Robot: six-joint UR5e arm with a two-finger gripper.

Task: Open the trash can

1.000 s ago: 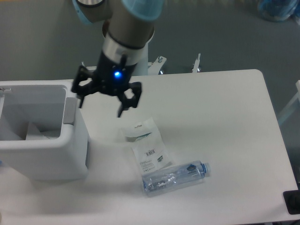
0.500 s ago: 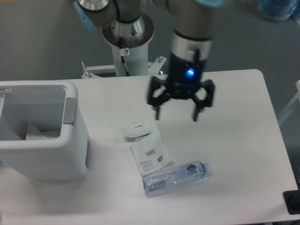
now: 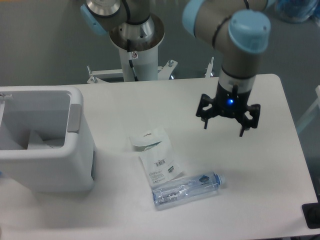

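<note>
The trash can [image 3: 60,170] is a large boxy white bin at the left edge of the table. Its top stands open and the inside [image 3: 35,122] shows, with some white material at the bottom. A grey push tab [image 3: 74,118] sits on its right rim. My gripper [image 3: 224,127] hangs over the right half of the table, far from the bin. Its black fingers are spread apart and hold nothing. A blue light glows on the wrist.
A white plastic packet with a barcode label [image 3: 155,154] lies in the middle of the table. A clear plastic bottle [image 3: 186,189] lies on its side just in front of it. The arm's pedestal [image 3: 136,42] stands behind the table's back edge.
My gripper has swept from beside the trash can rightwards across the table to the right half. The bin, packet and bottle have not moved.
</note>
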